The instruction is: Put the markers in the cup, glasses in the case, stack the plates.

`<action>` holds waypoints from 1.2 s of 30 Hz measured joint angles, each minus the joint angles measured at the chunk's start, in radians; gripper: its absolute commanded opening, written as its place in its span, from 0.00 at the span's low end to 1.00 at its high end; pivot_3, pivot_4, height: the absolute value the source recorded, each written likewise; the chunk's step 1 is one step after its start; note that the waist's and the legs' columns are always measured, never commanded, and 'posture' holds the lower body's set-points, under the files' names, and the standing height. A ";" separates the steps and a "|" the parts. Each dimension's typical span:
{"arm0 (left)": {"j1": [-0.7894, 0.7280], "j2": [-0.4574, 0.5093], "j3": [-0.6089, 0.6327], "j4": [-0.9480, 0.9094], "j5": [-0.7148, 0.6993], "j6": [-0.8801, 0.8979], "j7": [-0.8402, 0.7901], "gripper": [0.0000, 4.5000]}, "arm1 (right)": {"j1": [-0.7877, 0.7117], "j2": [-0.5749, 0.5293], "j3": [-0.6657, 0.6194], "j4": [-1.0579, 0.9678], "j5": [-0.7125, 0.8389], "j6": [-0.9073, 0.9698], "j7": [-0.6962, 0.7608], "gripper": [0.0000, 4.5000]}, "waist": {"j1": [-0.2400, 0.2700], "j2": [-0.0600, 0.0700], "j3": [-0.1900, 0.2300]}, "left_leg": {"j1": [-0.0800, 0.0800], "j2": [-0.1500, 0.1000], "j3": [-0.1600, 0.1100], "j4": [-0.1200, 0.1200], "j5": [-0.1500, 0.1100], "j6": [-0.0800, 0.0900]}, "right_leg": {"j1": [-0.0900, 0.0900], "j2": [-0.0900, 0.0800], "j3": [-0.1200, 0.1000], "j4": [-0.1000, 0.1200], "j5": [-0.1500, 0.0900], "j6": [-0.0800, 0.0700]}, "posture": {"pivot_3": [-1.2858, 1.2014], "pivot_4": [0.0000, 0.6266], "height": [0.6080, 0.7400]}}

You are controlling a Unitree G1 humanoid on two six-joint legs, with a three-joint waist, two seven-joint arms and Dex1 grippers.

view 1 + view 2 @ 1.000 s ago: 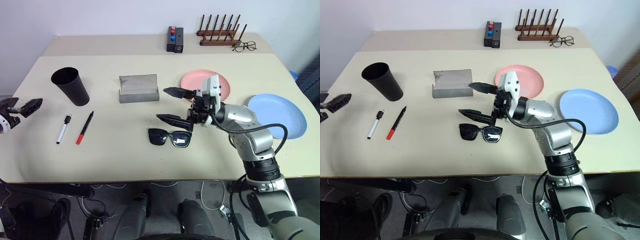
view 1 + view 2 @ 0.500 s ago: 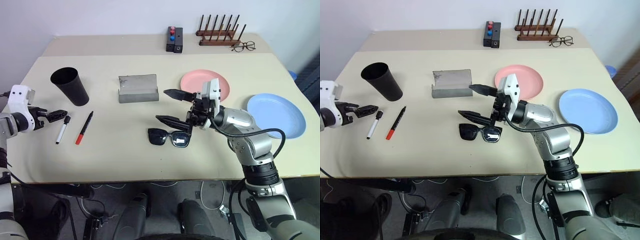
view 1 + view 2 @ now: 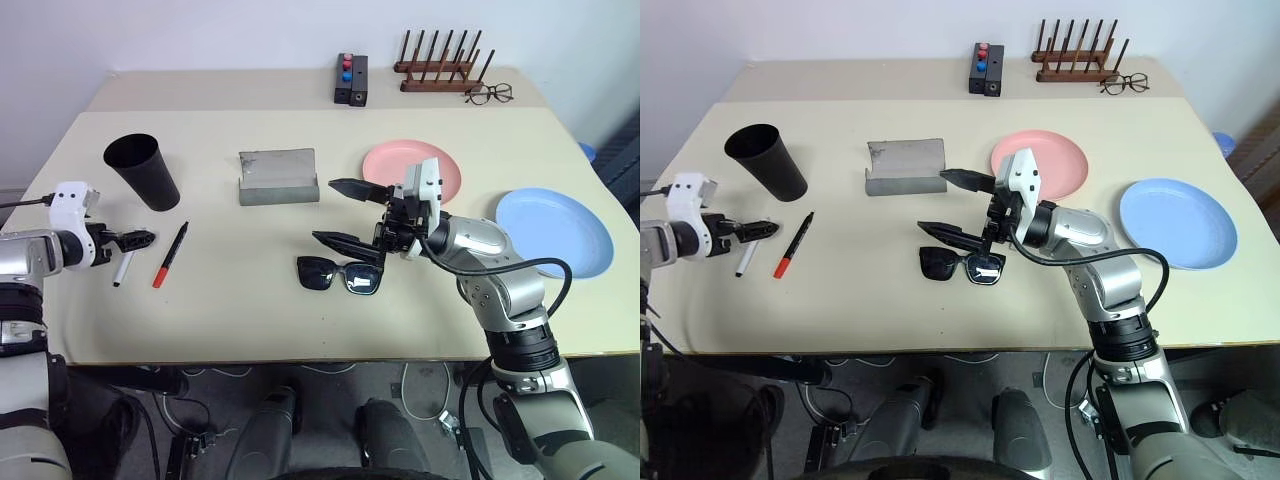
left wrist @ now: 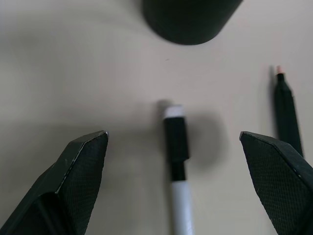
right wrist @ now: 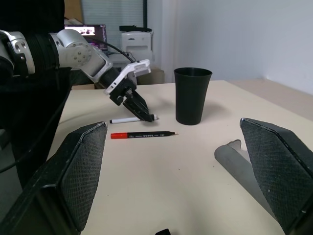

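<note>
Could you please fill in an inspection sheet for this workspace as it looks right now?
Surface: beige table, a second table butted behind it.
Job's things: white marker and black marker lie flat beside the black cup; grey case open; sunglasses on the table; pink plate and blue plate apart, unstacked.
Clutter: button box, wooden rack, clear spectacles at the back.
Hands: left hand open over the white marker's cap; right hand open above the sunglasses.
Cables: black cable along the right arm.
Surroundings: pale wall behind.
</note>
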 measured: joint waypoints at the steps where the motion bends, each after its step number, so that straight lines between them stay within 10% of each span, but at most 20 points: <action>1: -0.001 -0.004 0.000 0.000 0.002 0.001 0.000 1.00 | 0.000 0.000 0.000 0.000 0.000 0.000 0.000 0.99 | 0.000 0.000 0.000 | 0.000 0.000 0.000 0.000 0.000 0.000 | 0.000 0.000 0.000 0.000 0.000 0.000 | 0.52 0.24 1.00; 6: -0.007 -0.017 -0.002 -0.001 0.018 0.008 0.001 0.80 | 0.000 -0.012 0.000 0.000 -0.006 0.000 0.000 1.00 | -0.001 0.000 0.000 | 0.000 0.000 0.000 0.000 0.000 0.000 | 0.000 0.000 0.000 0.000 0.000 0.000 | 0.52 0.24 1.00; 13: -0.010 -0.028 -0.003 -0.005 0.037 0.019 0.019 0.01 | 0.013 -0.017 0.000 0.000 -0.010 -0.008 0.002 1.00 | 0.000 0.000 0.000 | 0.000 0.000 0.000 0.000 0.000 0.000 | 0.000 0.000 0.000 0.000 0.000 0.000 | 0.52 0.24 1.00; 28: 0.267 0.148 0.067 -0.429 -0.057 0.145 -0.164 0.01 | 0.013 -0.022 0.002 0.023 -0.028 -0.033 0.011 1.00 | -0.018 0.000 0.000 | 0.000 0.002 0.000 -0.001 -0.001 -0.003 | 0.000 0.000 0.001 0.000 0.001 -0.001 | 0.52 0.24 1.00; 36: 0.278 -0.023 0.336 -0.701 -0.298 -0.053 -0.203 0.01 | -0.016 -0.011 0.010 0.027 -0.027 -0.033 0.009 1.00 | -0.015 0.000 0.000 | 0.000 0.002 -0.001 -0.001 -0.001 -0.003 | 0.000 0.000 0.000 -0.002 0.001 -0.002 | 0.52 0.24 1.00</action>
